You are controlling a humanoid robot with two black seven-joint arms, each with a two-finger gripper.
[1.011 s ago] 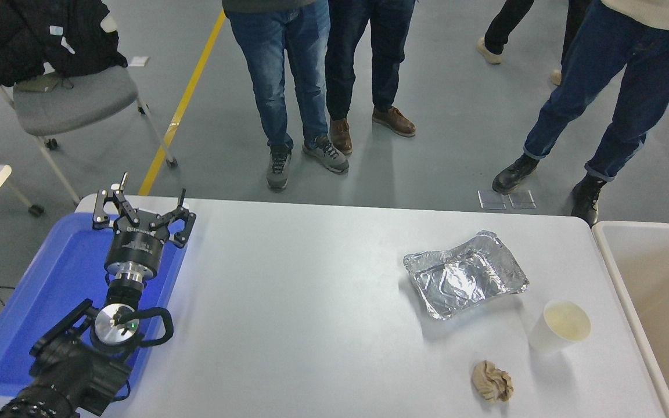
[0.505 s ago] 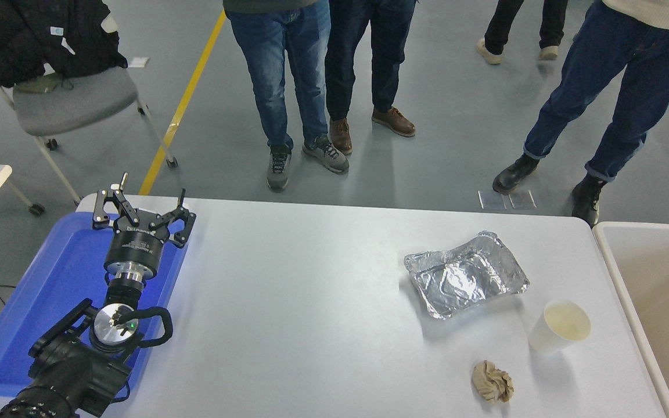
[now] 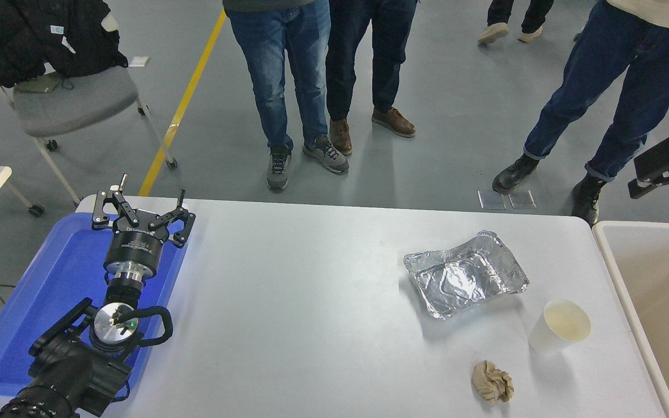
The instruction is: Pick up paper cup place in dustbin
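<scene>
Cup: the paper cup [image 3: 560, 327] stood upright near the table's right edge, mouth open, nothing holding it.
Neighbours: foil tray [image 3: 466, 274] just beyond it to the left; crumpled paper wad [image 3: 492, 381] nearer the camera. All 3 apart, none touching.
Bin: the dustbin [image 3: 613, 273] sat off the table's [image 3: 311, 302] right end, its pale rim just beside the cup.
Left arm: parked at lower left over the blue tray [image 3: 27, 313]; left gripper [image 3: 141, 212] had its fingers spread, holding nothing.
Right arm: only a black part of the right gripper [image 3: 665, 162] showed at the right edge, high and well apart from the cup. Could not tell whether it was released or clenched.
Handling, judged: the cup looked empty, so very light and easy to tip or push away. Thin wall, likely to crush under a hard squeeze; rolled rim is the stiffest part.
Hold, judged: take it across the wall just under the rim, 1 finger each side, gently, coming from the side away from the foil.
Progress: pick-up not yet begun.
</scene>
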